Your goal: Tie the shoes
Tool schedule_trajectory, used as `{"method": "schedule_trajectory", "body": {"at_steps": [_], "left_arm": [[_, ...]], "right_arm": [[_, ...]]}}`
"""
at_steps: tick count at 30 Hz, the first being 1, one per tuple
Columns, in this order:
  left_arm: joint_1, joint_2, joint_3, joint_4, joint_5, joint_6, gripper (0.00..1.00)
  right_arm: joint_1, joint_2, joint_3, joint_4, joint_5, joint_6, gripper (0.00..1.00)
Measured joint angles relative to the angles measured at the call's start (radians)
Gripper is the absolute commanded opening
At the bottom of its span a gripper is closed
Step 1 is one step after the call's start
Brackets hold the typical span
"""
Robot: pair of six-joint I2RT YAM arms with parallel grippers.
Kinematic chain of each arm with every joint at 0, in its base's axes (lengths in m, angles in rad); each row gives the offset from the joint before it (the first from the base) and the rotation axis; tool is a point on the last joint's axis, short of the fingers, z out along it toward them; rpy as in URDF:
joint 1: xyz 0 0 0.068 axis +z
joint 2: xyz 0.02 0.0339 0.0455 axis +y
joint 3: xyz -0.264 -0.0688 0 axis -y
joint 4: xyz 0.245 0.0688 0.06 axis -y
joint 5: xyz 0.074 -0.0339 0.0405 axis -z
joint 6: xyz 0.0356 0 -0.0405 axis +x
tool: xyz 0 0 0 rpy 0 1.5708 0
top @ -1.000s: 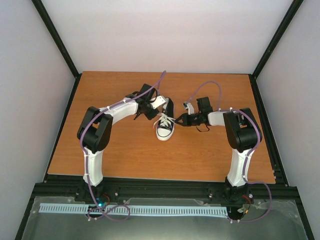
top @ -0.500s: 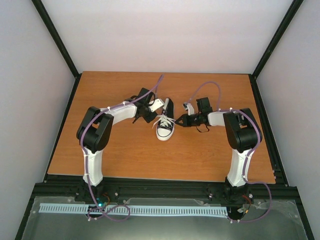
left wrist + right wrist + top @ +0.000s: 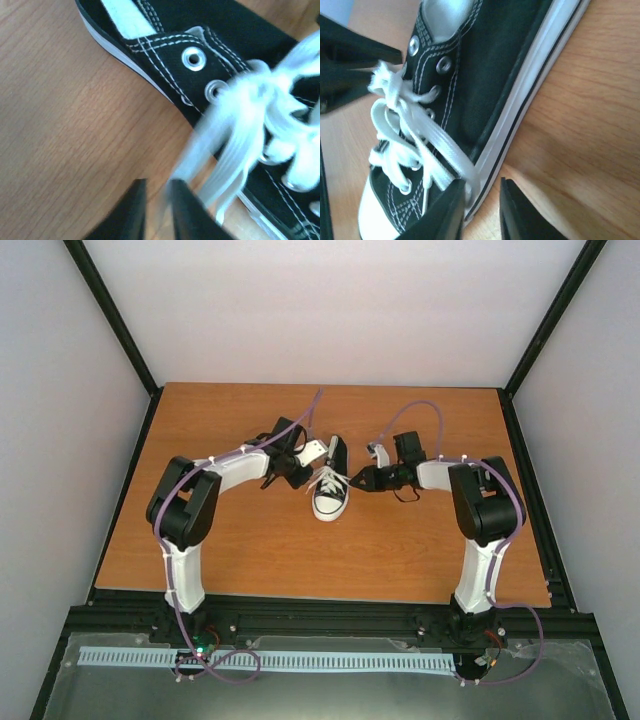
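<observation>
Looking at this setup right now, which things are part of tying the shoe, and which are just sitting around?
Part of the job: black sneaker; white laces; left gripper; right gripper.

Just there: wooden table; purple cables; white slotted strip below the arm bases.
</observation>
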Motion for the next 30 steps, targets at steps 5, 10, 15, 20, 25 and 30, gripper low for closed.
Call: {"method": "schedule_trajectory", "body": {"at_steps": [5, 10, 15, 20, 25, 30], "left_arm": [[-0.004, -0.101, -0.063, -0.002, 0.006, 0.004, 0.65], [-0.009, -0.272, -0.154, 0.003, -0.013, 0.011, 0.74], [-0.014, -0.431, -0.308, 0.008, -0.039, -0.003, 0.93], [-0.010, -0.613, -0.472, 0.037, -0.140, -0.026, 1.00], [0.074, -0.822, -0.631, 0.105, -0.208, -0.070, 1.00], [0.267, -1.027, -0.785, 0.191, -0.191, -0.117, 1.00]], "right_arm": [[-0.005, -0.037, 0.012, -0.040, 0.023, -0.014, 0.43], [-0.009, -0.140, 0.011, -0.084, 0.083, -0.025, 0.58], [-0.025, -0.311, -0.029, -0.105, 0.193, -0.015, 0.99], [-0.122, -0.553, -0.146, -0.105, 0.360, 0.027, 1.00], [-0.251, -0.801, -0.295, -0.132, 0.576, 0.078, 1.00], [-0.273, -0.954, -0.401, -0.180, 0.733, 0.099, 1.00]]}}
